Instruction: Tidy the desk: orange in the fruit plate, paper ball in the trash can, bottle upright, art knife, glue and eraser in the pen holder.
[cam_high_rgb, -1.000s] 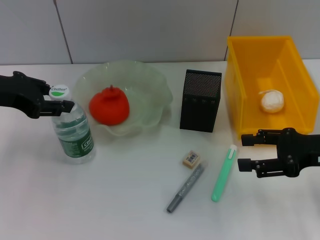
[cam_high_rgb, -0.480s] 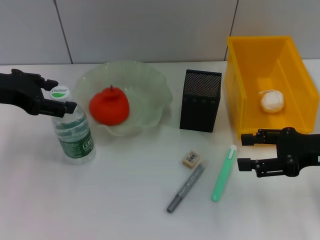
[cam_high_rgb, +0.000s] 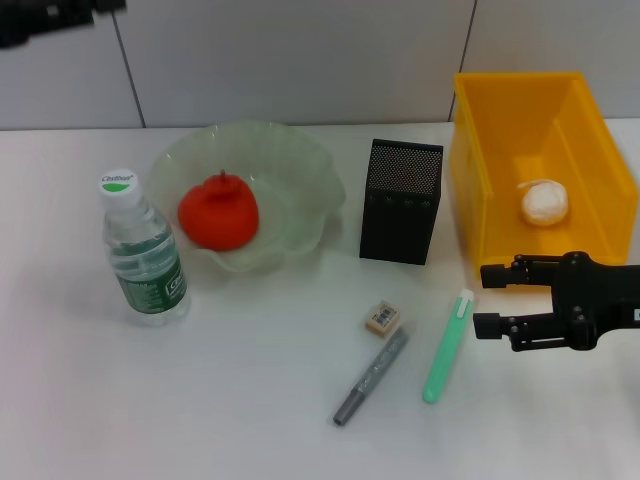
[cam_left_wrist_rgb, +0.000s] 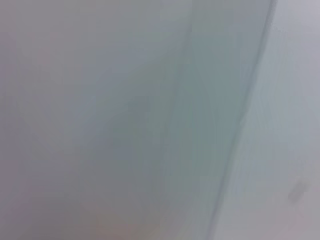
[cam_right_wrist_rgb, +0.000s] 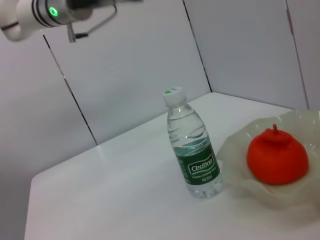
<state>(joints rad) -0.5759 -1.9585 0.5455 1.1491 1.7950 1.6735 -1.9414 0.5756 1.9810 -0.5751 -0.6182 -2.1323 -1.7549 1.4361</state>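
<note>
Head view shows the bottle (cam_high_rgb: 143, 250) standing upright on the table (cam_high_rgb: 240, 420) near its left edge, white cap up, just beside the fruit plate (cam_high_rgb: 290, 165) and free of any grip. The orange (cam_high_rgb: 218, 212) sits inside that plate, toward the back of the table. The black pen holder (cam_high_rgb: 400, 201) stands right of the plate, and the yellow trash can (cam_high_rgb: 500, 160) fills the back right corner with the paper ball (cam_high_rgb: 544, 202) lying in it. In front of the pen holder, on bare table, lie the eraser (cam_high_rgb: 382, 318), a grey stick (cam_high_rgb: 370, 376) just beside it, and the glue (cam_high_rgb: 446, 346) further right, angled with its white tip toward the trash can.

The right gripper (cam_high_rgb: 487, 300) hovers low near the right edge, in front of the trash can and close to the glue's tip; its jaws are parted with nothing between them. The left gripper (cam_high_rgb: 45, 18) is only a dark shape at the far upper left, high above the table, and whether its jaws are parted or closed cannot be told. Right wrist view shows the bottle (cam_right_wrist_rgb: 192, 150) and orange (cam_right_wrist_rgb: 276, 156) as well.
</note>
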